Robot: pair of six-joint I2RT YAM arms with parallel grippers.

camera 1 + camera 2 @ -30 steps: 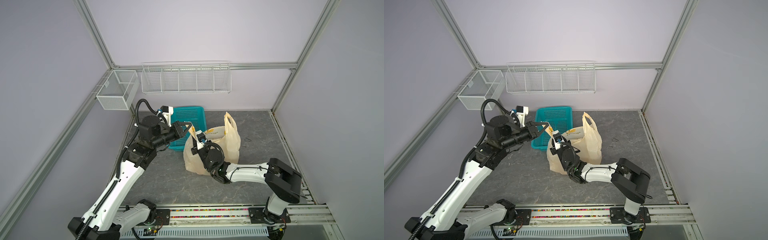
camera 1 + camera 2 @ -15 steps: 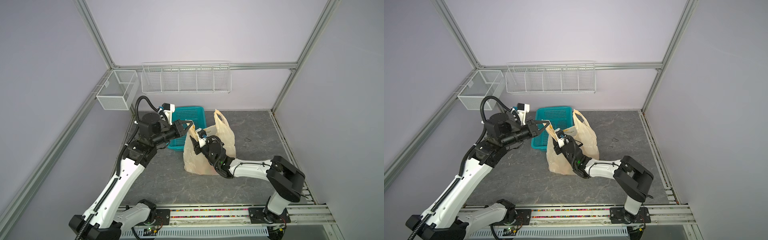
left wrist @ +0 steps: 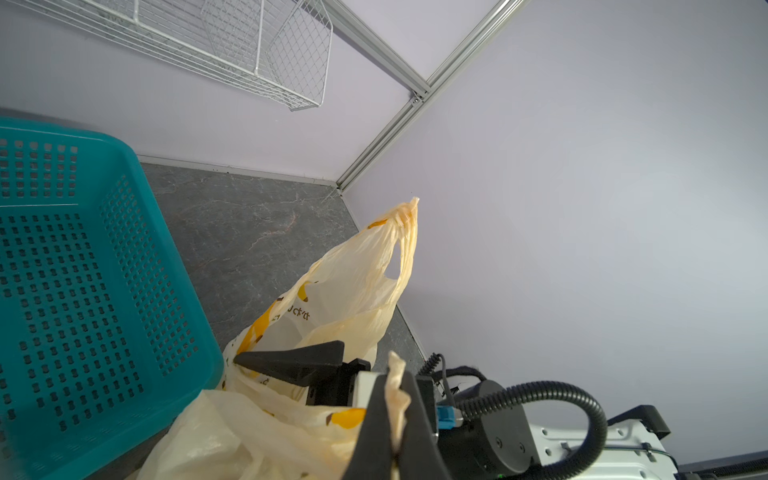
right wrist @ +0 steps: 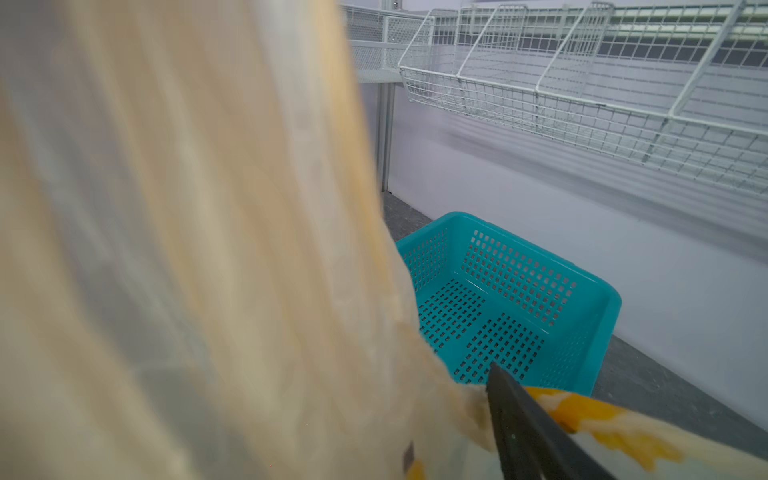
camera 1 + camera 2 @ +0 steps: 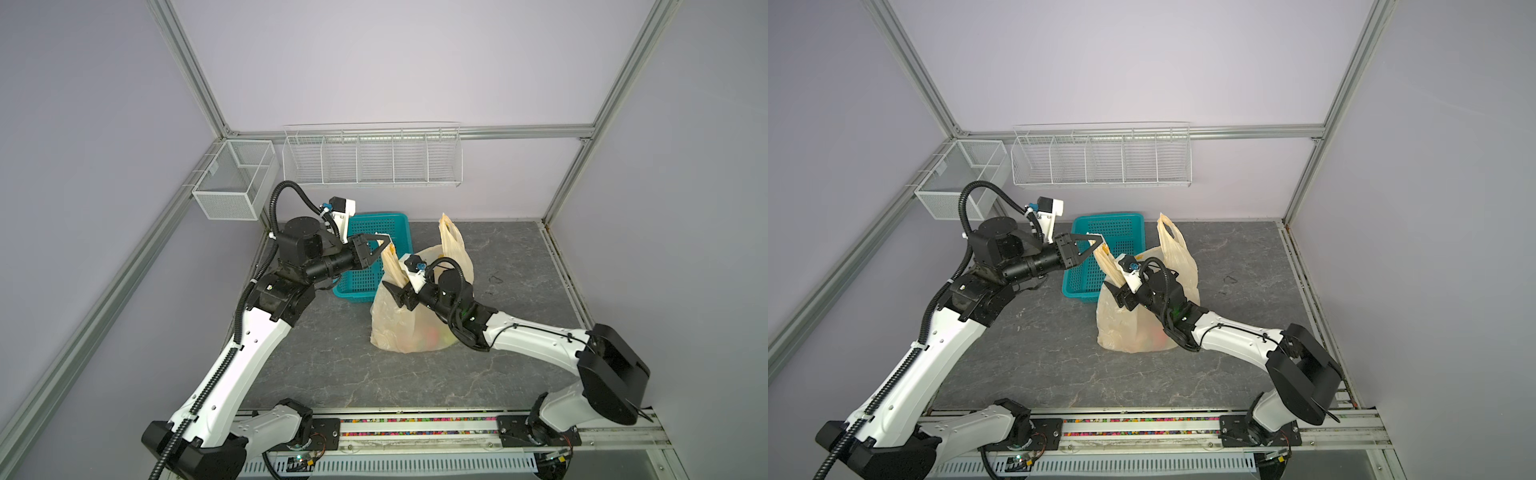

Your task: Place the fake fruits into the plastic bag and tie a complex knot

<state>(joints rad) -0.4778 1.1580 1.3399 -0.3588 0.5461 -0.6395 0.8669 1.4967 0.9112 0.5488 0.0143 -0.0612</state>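
Note:
The pale-yellow plastic bag [image 5: 392, 328] [image 5: 1119, 328] stands on the grey floor. Red and yellow-green fake fruits [image 5: 434, 336] [image 5: 1154, 337] show dimly through its wall. My left gripper [image 5: 388, 246] [image 3: 395, 415] is shut on the tip of the bag's near handle and holds it up over the basket's edge. The other handle [image 5: 449, 232] [image 3: 395, 249] stands free and upright. My right gripper [image 5: 397, 286] is open beside the held handle, lower down. One black finger [image 3: 291, 361] [image 4: 532, 432] shows, and bag film hides the other. No knot shows; the handles are apart.
A teal perforated basket [image 5: 376, 217] [image 4: 519, 291] sits just behind and left of the bag, under the left gripper. White wire shelves [image 5: 372, 160] hang on the back wall and a mesh box [image 5: 232, 187] on the left rail. A small dark scrap [image 5: 494, 277] lies right of the bag.
My right gripper's jaws have spread apart next to the held handle, and its wrist has turned. The free handle swayed left, then back. The left gripper has barely moved.

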